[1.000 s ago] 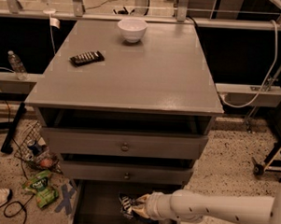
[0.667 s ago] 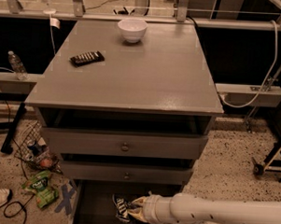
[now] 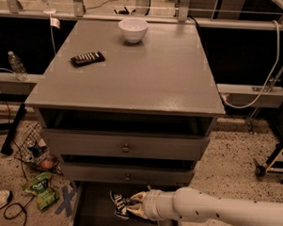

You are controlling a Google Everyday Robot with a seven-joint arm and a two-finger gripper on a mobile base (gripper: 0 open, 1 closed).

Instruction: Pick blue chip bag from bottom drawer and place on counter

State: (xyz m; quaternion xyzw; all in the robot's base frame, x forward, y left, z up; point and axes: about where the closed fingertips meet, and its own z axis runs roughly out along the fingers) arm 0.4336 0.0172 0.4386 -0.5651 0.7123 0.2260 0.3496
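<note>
Camera view, looking down on the grey cabinet: at 7 o'clock a green snack bag (image 3: pixel 41 189) is seen on the floor, outside the cabinet and no part of the job. On the counter (image 3: pixel 147 82) a black remote (image 3: pixel 87 59) is seen at 10 o'clock and a white bowl (image 3: pixel 133 29) at 12 o'clock, near the far edge.

Below the two knobbed drawers (image 3: pixel 125 145) the bottom drawer (image 3: pixel 92 211) is shown pulled out. The blue chip bag (image 3: pixel 120 204) is pictured crumpled inside it, at 6 o'clock in the scene. The claw (image 3: pixel 136 203) is pressed against the bag's 3 o'clock side.

Against the picture of a second ago, both bag and claw have been carried a little toward 9 o'clock within the drawer, the two moving together. From this it is judged that the bag has been reached and at least engaged. It has not been raised clear of the drawer, so the lift and the placing on the counter are still to be completed. Whether the claw is clenched on the bag or merely pushing it cannot be told.

The pale arm (image 3: pixel 221 215) is stretched in low from 4 o'clock, almost level. Its wrist is pointed toward 9 o'clock, and the forearm is laid across the drawer's right side.
</note>
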